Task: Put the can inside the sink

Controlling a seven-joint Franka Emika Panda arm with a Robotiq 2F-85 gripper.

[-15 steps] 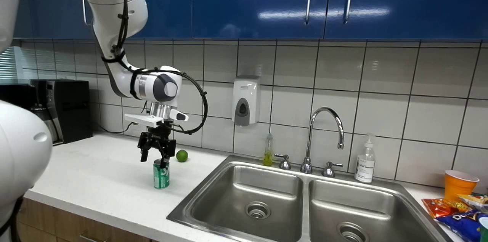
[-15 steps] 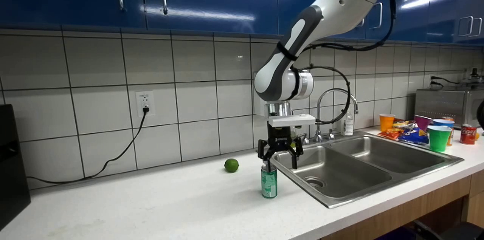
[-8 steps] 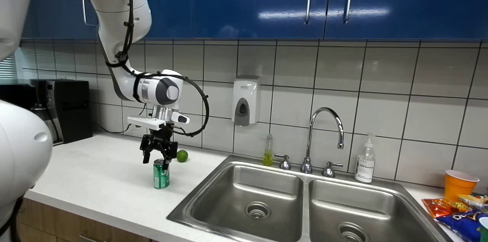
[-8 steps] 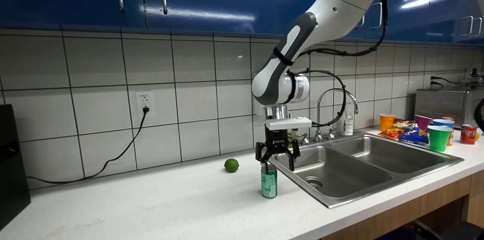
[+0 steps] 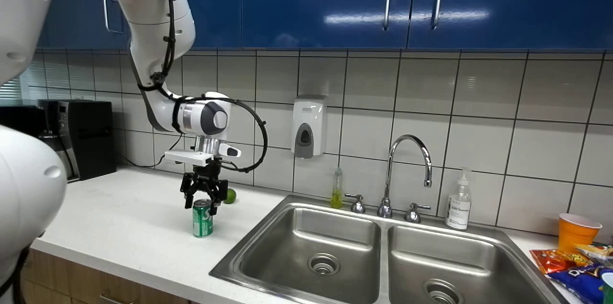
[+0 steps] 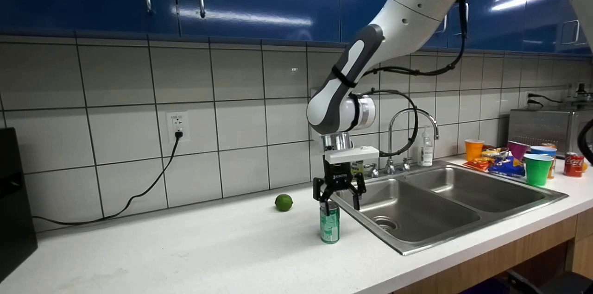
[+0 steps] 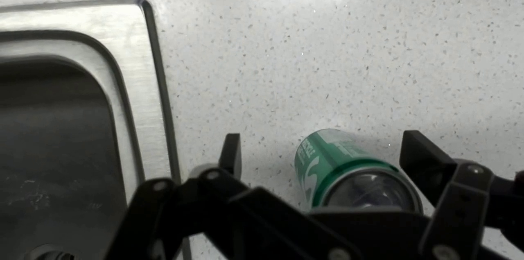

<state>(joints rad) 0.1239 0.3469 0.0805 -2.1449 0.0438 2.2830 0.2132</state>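
Grasp line-up looks like the step in hand; next probably centre, lower, squeeze. Wrist view, left to right: stainless-steel double-basin sink [image 7: 147, 100]; black two-fingered claw [image 7: 320, 151], spread wide, gripping nothing; small green cylindrical drink can [image 7: 352, 168] on white speckled table [image 7: 327, 67], off-centre in the gap, away from the sink. Can stands upright, long axis vertical, silvery top up.
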